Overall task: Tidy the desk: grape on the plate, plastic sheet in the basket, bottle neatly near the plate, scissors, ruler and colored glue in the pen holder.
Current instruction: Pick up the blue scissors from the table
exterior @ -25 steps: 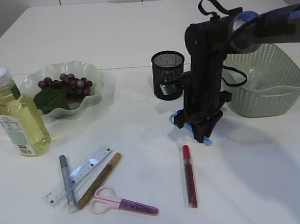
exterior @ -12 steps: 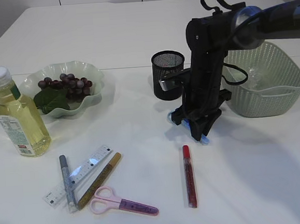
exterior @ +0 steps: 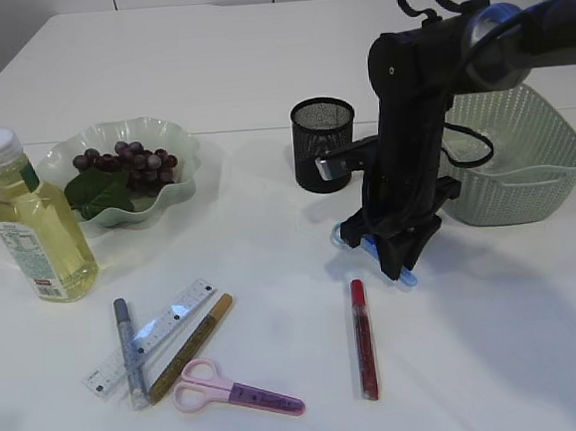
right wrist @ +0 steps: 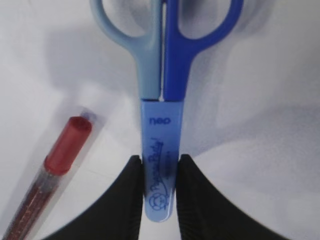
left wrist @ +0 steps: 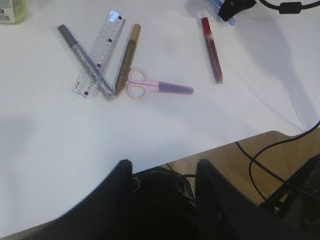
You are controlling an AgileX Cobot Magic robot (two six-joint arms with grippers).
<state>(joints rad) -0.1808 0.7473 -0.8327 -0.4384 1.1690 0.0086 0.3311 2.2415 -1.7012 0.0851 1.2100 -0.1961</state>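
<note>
Right tool [right wrist: 160,172] clamped on blue scissors [right wrist: 161,100] by sheathed blade end, handles pointing away; scissors held above tabletop [exterior: 259,98], just beside red glitter glue pen [exterior: 361,337], near black mesh pen holder [exterior: 323,143]. Left tool [left wrist: 160,172] partly open, empty, back beyond tabletop edge. Grapes [exterior: 129,160] on green plate [exterior: 181,189]; oil bottle [exterior: 31,218] upright left of plate. Clear ruler [exterior: 162,330], silver glue pen [exterior: 128,350], gold glue pen [exterior: 191,347], pink scissors [exterior: 237,389] clustered front left. Green basket [exterior: 525,182] right.
</note>
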